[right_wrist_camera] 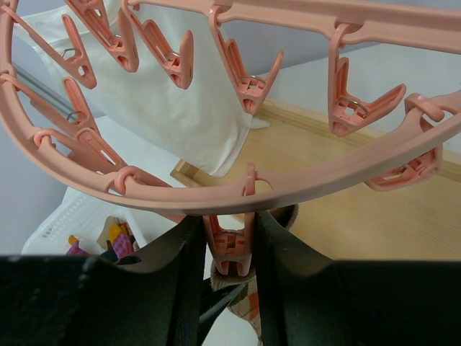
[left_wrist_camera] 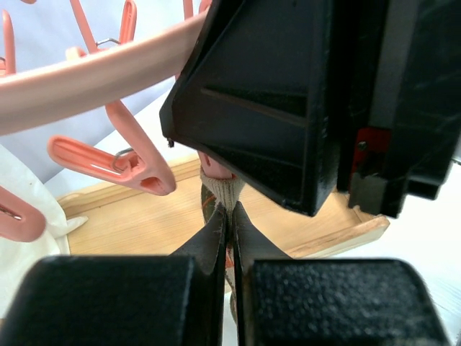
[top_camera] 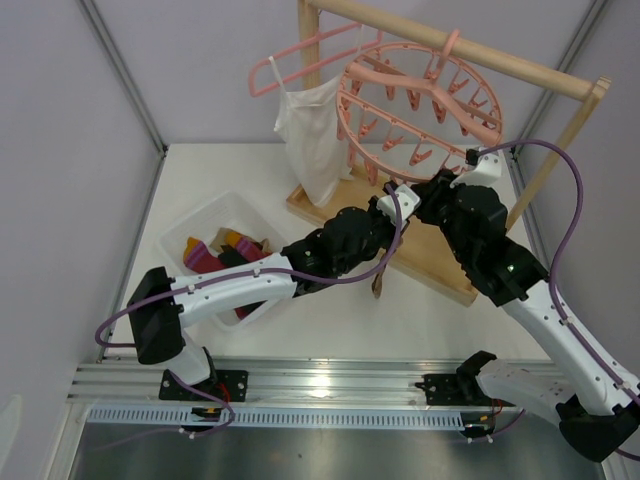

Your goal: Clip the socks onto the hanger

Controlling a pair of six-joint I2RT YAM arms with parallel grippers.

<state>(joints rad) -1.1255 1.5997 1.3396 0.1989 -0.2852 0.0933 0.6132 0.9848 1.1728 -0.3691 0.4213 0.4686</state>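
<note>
Top external: both arms meet below the hanger, centre frame; spare socks lie in the bin at left.

Left wrist: left fingers are pinched together on the tan sock, cuff up and long axis vertical, directly under a clip.

Right wrist: right fingers are clamped on that clip; the sock sits just below. Clip mouth not visible. Left arm likely lifts the cuff in.
</note>
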